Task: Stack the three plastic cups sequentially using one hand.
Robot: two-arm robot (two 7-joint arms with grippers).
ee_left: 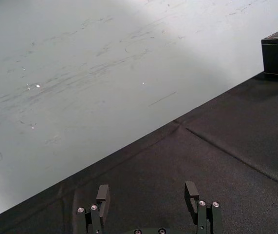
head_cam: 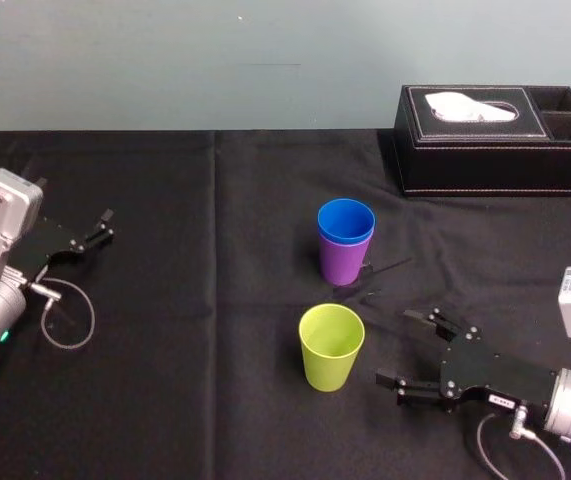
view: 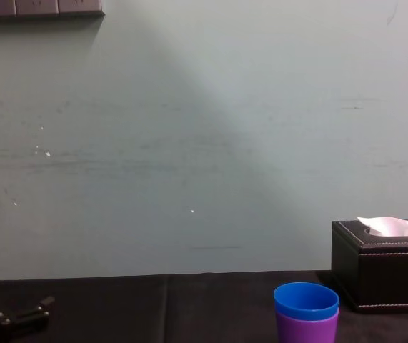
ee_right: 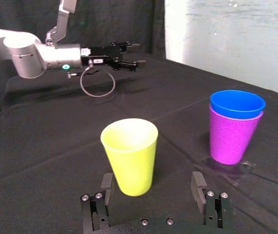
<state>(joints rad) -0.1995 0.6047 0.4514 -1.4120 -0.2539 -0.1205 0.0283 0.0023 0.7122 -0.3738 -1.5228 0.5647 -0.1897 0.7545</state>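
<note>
A blue cup [head_cam: 346,220] sits nested inside a purple cup [head_cam: 341,264] at the table's middle; the pair stands upright, with blue cup [ee_right: 237,104] and purple cup [ee_right: 230,139] also in the right wrist view. A yellow-green cup [head_cam: 331,346] stands alone, nearer to me. My right gripper [head_cam: 403,350] lies low just right of it, open, its fingers apart from the cup. In the right wrist view the yellow-green cup [ee_right: 130,156] stands just beyond the right gripper [ee_right: 152,189]. My left gripper [head_cam: 100,230] rests open at the far left, holding nothing.
A black tissue box [head_cam: 495,140] stands at the back right, near the table's far edge. A grey wall runs behind the black cloth-covered table [head_cam: 195,380]. A cable loop [head_cam: 69,318] lies by the left arm.
</note>
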